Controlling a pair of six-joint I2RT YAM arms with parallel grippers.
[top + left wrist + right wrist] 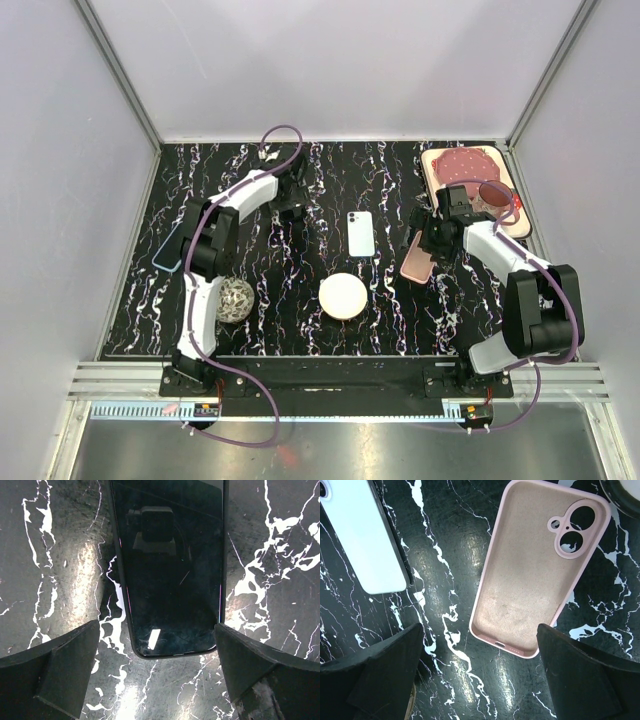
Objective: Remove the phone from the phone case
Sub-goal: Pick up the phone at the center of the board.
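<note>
I am working over the black white-veined marble table point(330, 165), and both my tools are hanging slack with their jaws spread wide, gripping nothing. Beyond my right gripper point(480, 630), on its outer side, a pink board point(438, 158) is lying at the table's far corner, carrying dark red pieces. Right under my left gripper point(156, 630) a black phone point(172, 570) is lying screen up, running lengthwise out ahead of the tool, its near end sitting between my two fingers; the glass is mirroring my wrist camera. Ahead of my right gripper and off toward its left finger point(375, 675), the pale blue-white phone point(362, 540) is resting back up on the marble, bare and apart from its cover. The pink phone case point(540, 570) is lying hollow side up just ahead of that gripper's right finger point(585, 680), empty, its twin camera holes at the far end. Back toward my bases, a round cream disc point(343, 296) is sitting between the two arms, and a speckled ball point(236, 300) is resting beside my left arm.
</note>
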